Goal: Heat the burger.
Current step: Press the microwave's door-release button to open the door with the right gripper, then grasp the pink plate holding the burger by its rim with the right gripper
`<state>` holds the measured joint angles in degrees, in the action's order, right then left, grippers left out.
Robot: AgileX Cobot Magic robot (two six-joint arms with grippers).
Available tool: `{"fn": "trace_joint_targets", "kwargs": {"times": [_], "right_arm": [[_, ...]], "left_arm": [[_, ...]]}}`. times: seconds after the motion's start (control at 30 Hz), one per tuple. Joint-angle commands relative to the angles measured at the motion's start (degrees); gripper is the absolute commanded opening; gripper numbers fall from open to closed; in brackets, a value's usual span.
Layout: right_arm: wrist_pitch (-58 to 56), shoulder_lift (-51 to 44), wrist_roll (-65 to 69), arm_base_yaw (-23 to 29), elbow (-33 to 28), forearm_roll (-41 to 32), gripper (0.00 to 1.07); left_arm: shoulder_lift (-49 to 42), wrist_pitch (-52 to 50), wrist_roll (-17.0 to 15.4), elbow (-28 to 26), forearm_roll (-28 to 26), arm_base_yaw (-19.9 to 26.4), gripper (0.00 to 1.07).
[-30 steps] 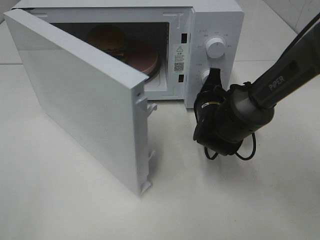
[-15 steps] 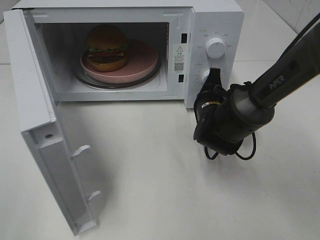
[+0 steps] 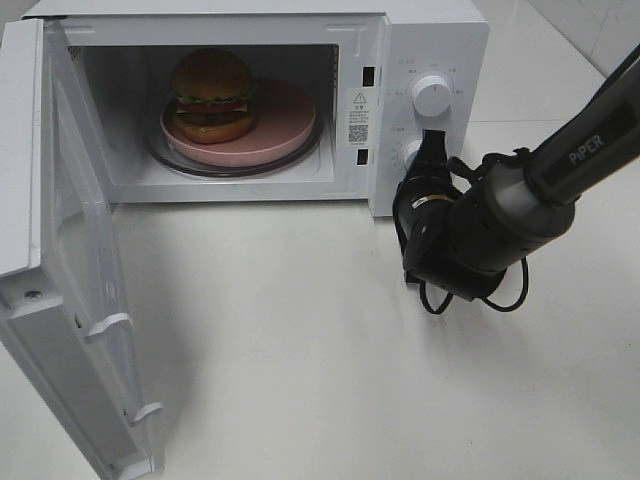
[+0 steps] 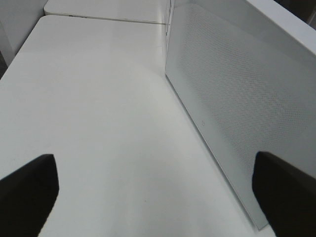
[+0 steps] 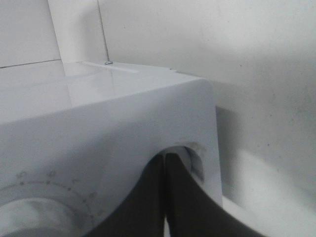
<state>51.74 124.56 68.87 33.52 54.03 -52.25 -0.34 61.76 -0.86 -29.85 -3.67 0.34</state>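
Observation:
The burger (image 3: 212, 95) sits on a round pink plate (image 3: 285, 125) on the turntable inside the white microwave (image 3: 430, 40). The microwave door (image 3: 60, 270) hangs wide open to the left. My right gripper (image 3: 430, 150) is shut, its tips against the lower knob (image 3: 409, 152) on the control panel. In the right wrist view the closed gripper (image 5: 166, 157) meets the knob (image 5: 195, 160). My left gripper (image 4: 158, 197) is open and empty beside the perforated door panel (image 4: 237, 98). It is out of the exterior view.
The upper knob (image 3: 431, 95) sits above the right gripper. The open door takes up the table's left front. White tabletop (image 3: 300, 350) lies in front of the microwave. A cable loop (image 3: 505, 295) hangs under the right wrist.
The microwave door has swung from half closed to wide open, uncovering the burger and plate. The right arm has shifted slightly right, its gripper staying at the lower knob.

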Motion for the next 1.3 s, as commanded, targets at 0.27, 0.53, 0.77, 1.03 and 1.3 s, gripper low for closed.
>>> {"fn": "trace_joint_targets", "kwargs": {"times": [0.27, 0.53, 0.77, 1.03, 1.3], "right_arm": [[-2.2, -6.1, -3.4, 0.6, -5.3, 5.2, 0.0], [-14.3, -14.2, -12.7, 0.6, -10.1, 8.8, 0.0], [-25.0, -19.7, -28.5, 0.6, -11.9, 12.5, 0.01], [-35.5, -24.2, -50.1, 0.5, -11.8, 13.1, 0.04], [-50.4, -26.9, -65.3, 0.5, -9.2, 18.6, 0.05]], "left_arm": [[-1.0, -0.5, -0.2, 0.2, -0.5, 0.2, 1.0], [-1.0, -0.5, -0.2, 0.2, -0.5, 0.2, 1.0], [-1.0, -0.5, -0.2, 0.2, -0.5, 0.2, 1.0], [-1.0, -0.5, -0.2, 0.2, -0.5, 0.2, 1.0], [-1.0, -0.5, -0.2, 0.2, -0.5, 0.2, 1.0]]}}
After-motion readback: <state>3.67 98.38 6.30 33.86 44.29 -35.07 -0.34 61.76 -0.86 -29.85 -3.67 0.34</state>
